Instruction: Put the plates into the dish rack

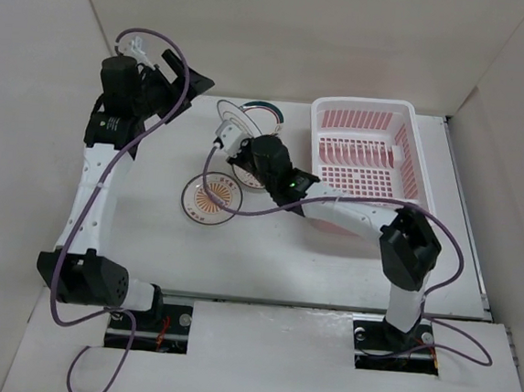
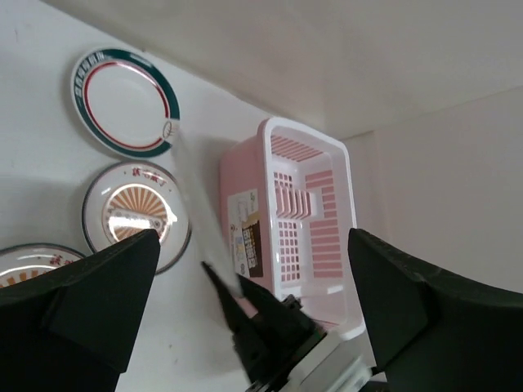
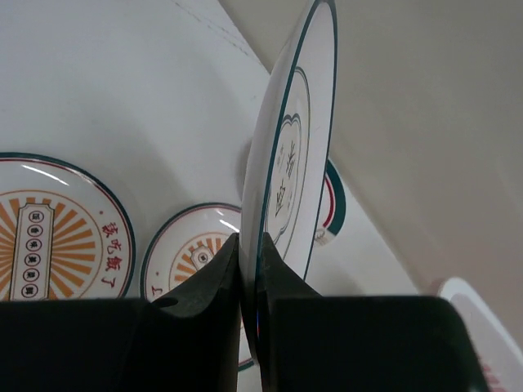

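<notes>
**Top external.** Ringed plate (image 1: 238, 119): tipped up off the table (image 1: 328, 275), pinched at its near rim by the right end effector (image 1: 223, 140). Dish rack (image 1: 363, 145): near, to the right of that plate, long axis running away from the bases. The right arm is the nearer 1 (its forearm passes just in front of the rack). Left end effector (image 1: 183, 72): raised at far left, well apart.

**Left wrist.** Jaws spread wide, holding nothing. Flat on the table below: green-red rimmed plate (image 2: 122, 102) and 2 sunburst plates (image 2: 135, 214).

**Right wrist.** Fingers (image 3: 208, 286) closed narrow on the ringed plate, which stands upright and edge-on. Only the rack's pale corner shows, lower right.

**Judgement.** The carry goes rightward, with the plate kept on edge for the dividers.
</notes>
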Action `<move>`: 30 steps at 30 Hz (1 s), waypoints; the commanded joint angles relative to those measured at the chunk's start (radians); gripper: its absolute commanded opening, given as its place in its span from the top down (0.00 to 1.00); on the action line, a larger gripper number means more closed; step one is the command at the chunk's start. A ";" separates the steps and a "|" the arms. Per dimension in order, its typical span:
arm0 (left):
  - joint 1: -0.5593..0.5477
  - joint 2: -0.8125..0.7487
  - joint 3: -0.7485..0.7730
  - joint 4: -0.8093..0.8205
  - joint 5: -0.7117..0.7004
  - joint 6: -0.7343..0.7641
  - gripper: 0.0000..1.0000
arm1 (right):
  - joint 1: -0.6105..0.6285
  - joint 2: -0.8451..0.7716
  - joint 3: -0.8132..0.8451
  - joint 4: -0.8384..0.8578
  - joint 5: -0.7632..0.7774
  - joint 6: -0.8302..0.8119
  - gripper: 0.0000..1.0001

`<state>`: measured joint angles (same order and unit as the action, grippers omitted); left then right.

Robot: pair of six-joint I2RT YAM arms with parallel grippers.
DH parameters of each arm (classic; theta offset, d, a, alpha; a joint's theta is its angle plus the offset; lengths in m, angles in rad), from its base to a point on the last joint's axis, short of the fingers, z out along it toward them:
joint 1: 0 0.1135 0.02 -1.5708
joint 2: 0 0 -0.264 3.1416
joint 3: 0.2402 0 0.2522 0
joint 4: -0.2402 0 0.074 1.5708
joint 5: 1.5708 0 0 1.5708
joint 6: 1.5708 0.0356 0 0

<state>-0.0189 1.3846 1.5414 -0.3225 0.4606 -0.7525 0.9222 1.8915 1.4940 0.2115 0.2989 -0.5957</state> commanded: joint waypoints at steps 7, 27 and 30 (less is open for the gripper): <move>0.033 -0.096 -0.110 0.120 -0.066 0.044 0.00 | -0.215 -0.333 -0.018 0.000 -0.052 0.414 1.00; 0.023 -0.076 -0.242 0.186 -0.076 0.084 0.00 | -0.522 -0.283 -0.077 -0.112 -0.181 0.735 1.00; 0.023 -0.065 -0.242 0.177 -0.076 0.084 0.00 | -0.534 -0.270 -0.077 -0.132 -0.190 0.755 1.00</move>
<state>0.0078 1.3270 1.3022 -0.1932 0.3885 -0.6918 0.4072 1.6463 1.3785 0.0277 0.1368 0.1188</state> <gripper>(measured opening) 0.993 0.124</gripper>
